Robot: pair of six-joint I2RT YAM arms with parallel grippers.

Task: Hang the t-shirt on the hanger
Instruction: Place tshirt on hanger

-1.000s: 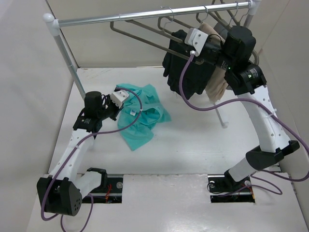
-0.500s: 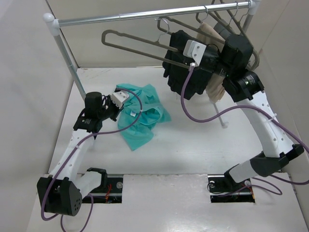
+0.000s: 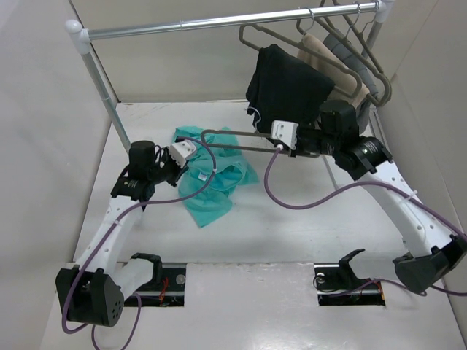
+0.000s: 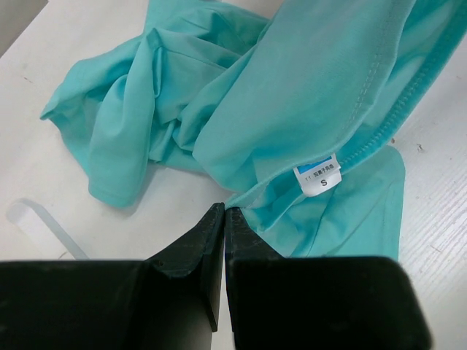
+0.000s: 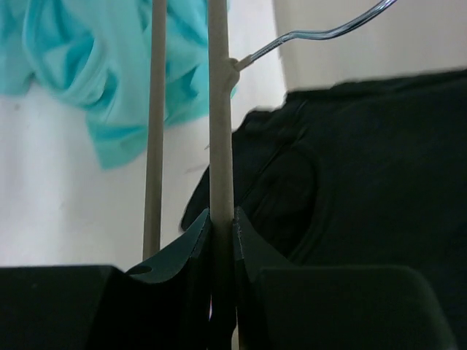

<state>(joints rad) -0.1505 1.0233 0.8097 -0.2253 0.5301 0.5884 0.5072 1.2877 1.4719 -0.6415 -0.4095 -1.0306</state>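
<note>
White bench (image 3: 306,219) carries the teal t-shirt (image 3: 219,182), crumpled left of centre. Left fingers (image 4: 197,240) are pressed together, tips at the shirt's hem — whether cloth is pinched, I cannot tell. Right fingers (image 5: 191,240) clamp tight on one bar of the hanger (image 3: 237,133), raised near the shirt's far edge — below the black garment (image 3: 288,84) on the rail (image 3: 182,25).

Right end effector (image 5: 221,219) is clamping the hanger (image 5: 219,109) on its hook-side bar; second bar is running parallel just left. Wire hook (image 5: 321,33) is pointing upper right. T-shirt (image 5: 87,65) is lying crumpled on the table (image 5: 66,211); black garment (image 5: 365,182) is filling the right.
</note>
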